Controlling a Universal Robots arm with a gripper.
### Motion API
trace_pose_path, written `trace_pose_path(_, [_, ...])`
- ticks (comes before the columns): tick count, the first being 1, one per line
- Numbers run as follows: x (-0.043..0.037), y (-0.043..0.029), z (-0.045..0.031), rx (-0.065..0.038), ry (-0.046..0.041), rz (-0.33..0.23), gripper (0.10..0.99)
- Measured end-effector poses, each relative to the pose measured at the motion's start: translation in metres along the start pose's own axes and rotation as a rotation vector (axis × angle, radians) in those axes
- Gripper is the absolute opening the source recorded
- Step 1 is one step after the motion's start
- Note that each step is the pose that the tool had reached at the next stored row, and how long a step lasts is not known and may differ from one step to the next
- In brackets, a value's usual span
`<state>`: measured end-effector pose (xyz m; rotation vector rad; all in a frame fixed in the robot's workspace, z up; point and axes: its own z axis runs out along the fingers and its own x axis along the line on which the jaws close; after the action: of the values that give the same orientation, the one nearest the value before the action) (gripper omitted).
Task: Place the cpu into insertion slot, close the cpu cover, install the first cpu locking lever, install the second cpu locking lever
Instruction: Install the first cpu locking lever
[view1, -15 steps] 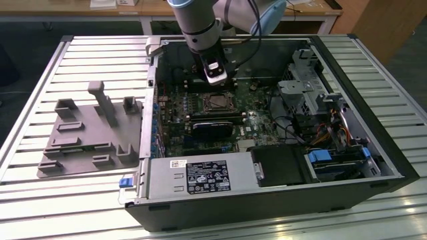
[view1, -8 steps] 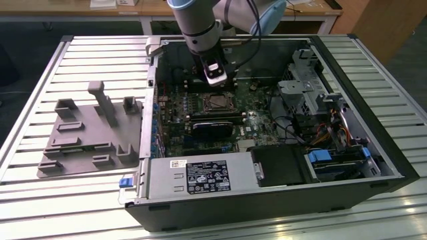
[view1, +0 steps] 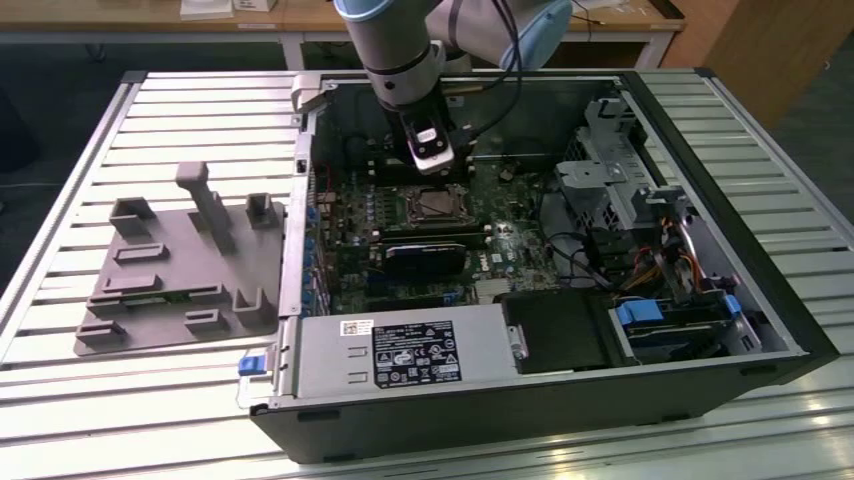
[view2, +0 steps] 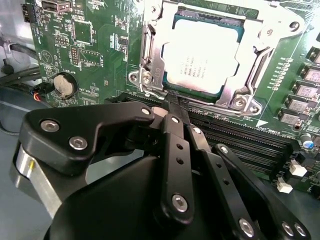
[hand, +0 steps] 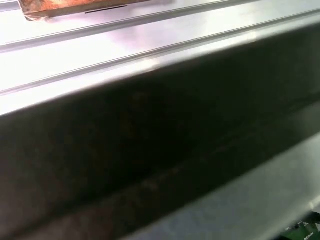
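Exterior view, arm: the grey arm comes down from the top edge into the open computer case (view1: 747, 330), which lies on its side on the slatted desk (view1: 80, 420).
Exterior view, tool: the tool (view1: 430, 172) hangs low over the motherboard (view1: 350, 215), just above the insertion slot (view1: 435, 206) and a little toward the far wall of the case.
Exterior view, surroundings: a grey moulded fixture (view1: 180, 265) lies on the desk well off to the exterior view's left of the tool, outside the case; the power supply (view1: 400, 355) sits at the near end of the case, well apart from the tool.
Second wrist view, tool: the tool (view2: 175, 102) has its black fingers (view2: 176, 135) pressed together, tips meeting with nothing visibly between them.
Second wrist view, cpu: the cpu (view2: 202, 57) lies flat in the slot, just beyond the fingertips.
Second wrist view, cpu cover: the cpu cover (view2: 150, 50) lies down around the chip, its window framing the pale metal top.
Second wrist view, contact: the fingertips end at the cover's near edge; they seem to touch a thin lever there, though I cannot be sure.
Second wrist view, board: a coin cell (view2: 64, 85) sits off to one side of the tool, dark memory slots (view2: 250, 140) to the other.
First wrist view: a blurred dark band, probably the case wall (hand: 150, 150), crosses beneath bright slats of the desk (hand: 125, 45).
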<state>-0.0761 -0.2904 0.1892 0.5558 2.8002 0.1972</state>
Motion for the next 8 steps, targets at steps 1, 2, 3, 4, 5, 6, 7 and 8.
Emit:
trace_pose_path(1, [0.0, 0.0, 0.0001, 0.0, 0.0, 0.0, 0.102])
trace_pose_path(2, [0.0, 0.0, 0.0002, -0.001, 0.0002, 0.0, 0.102])
trace_pose_path(3, [0.0, 0.0, 0.0002, -0.001, 0.0006, 0.001, 0.102])
trace_pose_path(4, [0.0, 0.0, 0.0002, -0.003, 0.0013, 0.001, 0.102])
trace_pose_path(5, [0.0, 0.0, 0.0002, -0.005, 0.0019, 0.002, 0.102])
trace_pose_path(6, [0.0, 0.0, 0.0002, -0.007, 0.0027, 0.002, 0.102])
trace_pose_path(7, [0.0, 0.0001, 0.0003, -0.007, 0.0028, 0.002, 0.102])
trace_pose_path(8, [0.0, 0.0001, 0.0003, -0.008, 0.0029, 0.002, 0.102])
